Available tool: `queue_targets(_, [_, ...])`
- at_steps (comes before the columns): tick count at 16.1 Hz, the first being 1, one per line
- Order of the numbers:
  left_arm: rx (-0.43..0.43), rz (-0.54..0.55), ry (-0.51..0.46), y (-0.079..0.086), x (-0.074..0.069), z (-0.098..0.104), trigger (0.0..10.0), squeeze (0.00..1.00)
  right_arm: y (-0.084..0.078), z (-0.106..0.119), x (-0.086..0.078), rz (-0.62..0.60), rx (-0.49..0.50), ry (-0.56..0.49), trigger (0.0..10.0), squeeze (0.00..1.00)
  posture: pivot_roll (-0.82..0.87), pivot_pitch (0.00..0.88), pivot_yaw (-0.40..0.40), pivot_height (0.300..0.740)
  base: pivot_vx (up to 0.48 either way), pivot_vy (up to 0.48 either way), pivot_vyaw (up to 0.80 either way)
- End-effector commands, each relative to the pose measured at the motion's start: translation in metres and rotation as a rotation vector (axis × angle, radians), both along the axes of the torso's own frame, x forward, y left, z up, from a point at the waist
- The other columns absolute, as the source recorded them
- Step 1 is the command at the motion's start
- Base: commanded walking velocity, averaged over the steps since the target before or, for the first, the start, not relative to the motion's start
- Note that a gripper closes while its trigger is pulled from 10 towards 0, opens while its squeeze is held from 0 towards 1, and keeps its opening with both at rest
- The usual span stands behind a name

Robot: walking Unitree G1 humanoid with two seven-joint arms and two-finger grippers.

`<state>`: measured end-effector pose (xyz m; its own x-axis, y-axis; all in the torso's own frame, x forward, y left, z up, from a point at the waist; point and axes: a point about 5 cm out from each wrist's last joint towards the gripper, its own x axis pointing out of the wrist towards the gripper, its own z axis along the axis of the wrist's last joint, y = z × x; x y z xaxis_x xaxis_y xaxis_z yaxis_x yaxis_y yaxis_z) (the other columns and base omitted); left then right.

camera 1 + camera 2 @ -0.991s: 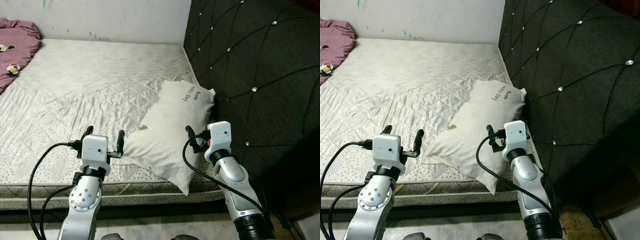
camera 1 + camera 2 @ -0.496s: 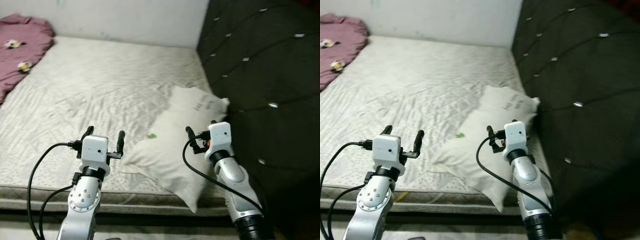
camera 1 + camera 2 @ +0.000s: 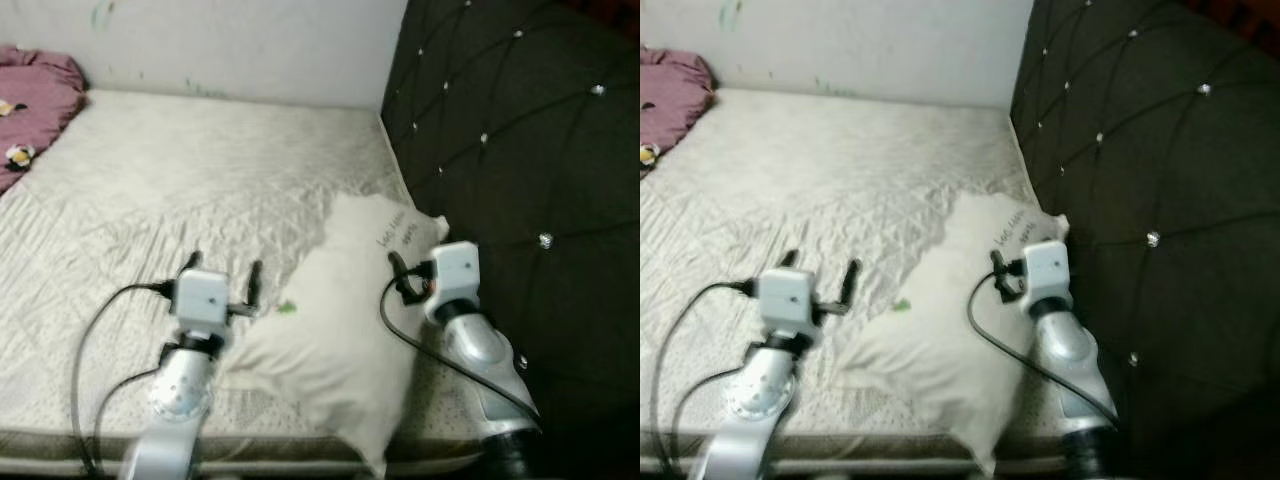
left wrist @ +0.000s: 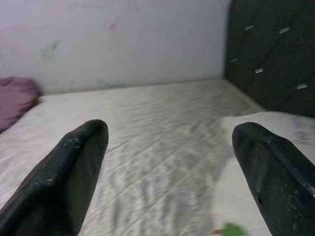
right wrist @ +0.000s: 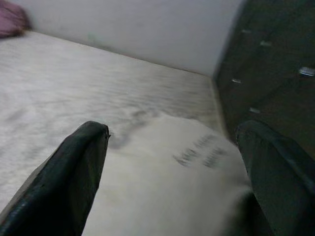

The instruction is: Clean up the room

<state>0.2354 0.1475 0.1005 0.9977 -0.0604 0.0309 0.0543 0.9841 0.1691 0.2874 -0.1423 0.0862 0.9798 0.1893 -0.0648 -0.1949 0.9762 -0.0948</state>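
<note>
A white pillow (image 3: 340, 320) with dark lettering and a small green mark lies slanted on the bed's near right corner, against the headboard, with its lower corner hanging over the mattress edge. My left gripper (image 3: 224, 268) is open and empty, just left of the pillow and above the mattress. The right gripper (image 3: 412, 268) hovers over the pillow's right side near the lettering, also open with nothing held. In the left wrist view the black fingertips (image 4: 69, 172) frame the mattress and the pillow's edge (image 4: 261, 123). The right wrist view looks down on the pillow (image 5: 167, 196).
A bare quilted mattress (image 3: 180, 180) stretches to a white wall (image 3: 230, 40). A dark tufted headboard (image 3: 520, 150) rises on the right. A crumpled pink blanket (image 3: 30, 85) with small printed pandas lies at the far left corner.
The whole picture has shifted and blurred, so the camera has moved; the bed now looks nearer. Both grippers keep the same open stance, and the pillow lies where it was.
</note>
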Motion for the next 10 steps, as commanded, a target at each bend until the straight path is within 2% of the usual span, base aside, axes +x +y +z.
queue_targets(1, [0.007, 0.01, 0.003, 0.0006, -0.0012, -0.0002, 10.0, 0.0, -0.001, 0.0012, 0.0001, -0.002, -0.009, -0.003, 10.0, 0.0, 0.01, 0.0, -0.063, 0.74, 0.0, 0.0, 0.0])
queue_targets(5, [0.006, 0.019, 0.005, 0.0005, -0.0013, -0.0004, 10.0, 0.0, -0.0014, 0.0013, -0.0001, 0.002, -0.006, -0.003, 10.0, 0.0, 0.01, 0.0, -0.067, 0.74, 0.0, 0.0, 0.0])
queue_targets(10, [0.012, 0.029, 0.004, 0.0013, -0.0008, -0.0003, 10.0, 0.0, -0.0011, 0.0019, 0.0001, 0.007, -0.007, -0.005, 10.0, 0.0, 0.0, 0.0, -0.067, 0.68, 0.0, 0.0, 0.0])
